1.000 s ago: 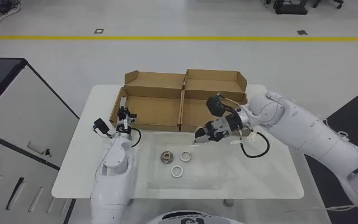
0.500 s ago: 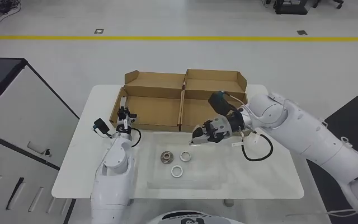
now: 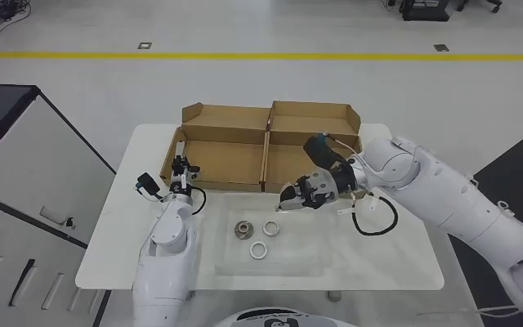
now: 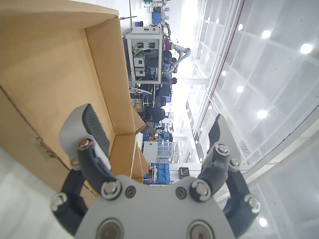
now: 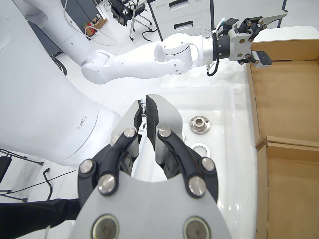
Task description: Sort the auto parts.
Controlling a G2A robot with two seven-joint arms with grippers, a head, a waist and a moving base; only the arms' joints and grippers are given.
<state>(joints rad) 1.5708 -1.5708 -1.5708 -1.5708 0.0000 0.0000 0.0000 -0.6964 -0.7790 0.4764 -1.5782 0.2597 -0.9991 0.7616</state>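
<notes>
2 open cardboard boxes sit just behind white tray. L gripper, spread wide, hangs beyond tray's left-rear corner. R gripper, over tray's rear edge, pinches sm. metal screw. In tray: metal flange, 2 white rings.

Arms: white shells are gleaming; black cables are looping at wrists.
Right gripper: grey plate and black links are carrying silver screws.

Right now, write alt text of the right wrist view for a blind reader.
The right gripper is shut on a small silver part above a white tray holding a metal flange and a white ring. Beyond, the left gripper hangs open beside a cardboard box.
</notes>
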